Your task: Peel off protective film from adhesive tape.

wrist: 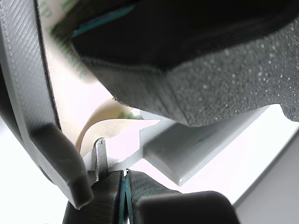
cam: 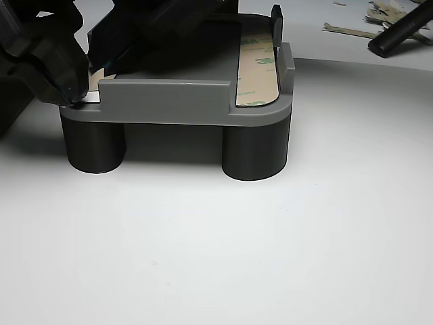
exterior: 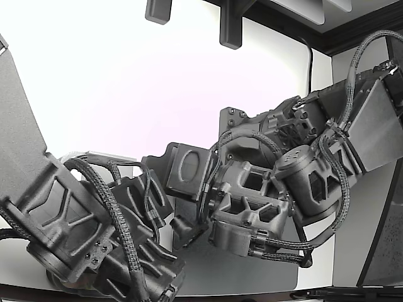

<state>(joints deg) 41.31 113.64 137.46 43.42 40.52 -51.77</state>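
One strip of adhesive tape (cam: 258,71) lies flat on a grey fixture (cam: 169,101) that stands on dark cylindrical feet on the white worktop (cam: 216,244). Its protective film is tan paper with faint green printing, and its near end is rounded. In the other view the strip's long axis runs from the near edge of the fixture toward the back, along the side at that view's right, beside a raised lip. Two feet show in that view, one under each near corner.

At the fixture's corner on that view's left, a black gripper (cam: 71,95) meets the edge, with a small pale tab (cam: 91,98) showing right at its tip. The wrist view shows a curled tan edge of protective film (wrist: 100,128) lifting away from a pale surface, with a thin metal blade (wrist: 99,156) standing just beside the curl. Below it the ribbed pads (wrist: 145,189) of the jaws are pressed together with only a thin teal seam between them; whether any film is caught in that seam cannot be told.

In the exterior view two dark arms crowd the frame, the gripper's wrist (exterior: 189,173) pointing down toward a grey mat (exterior: 252,277). Tan paper scraps (cam: 352,27) lie near a black rod (cam: 402,30) at the back of the worktop.
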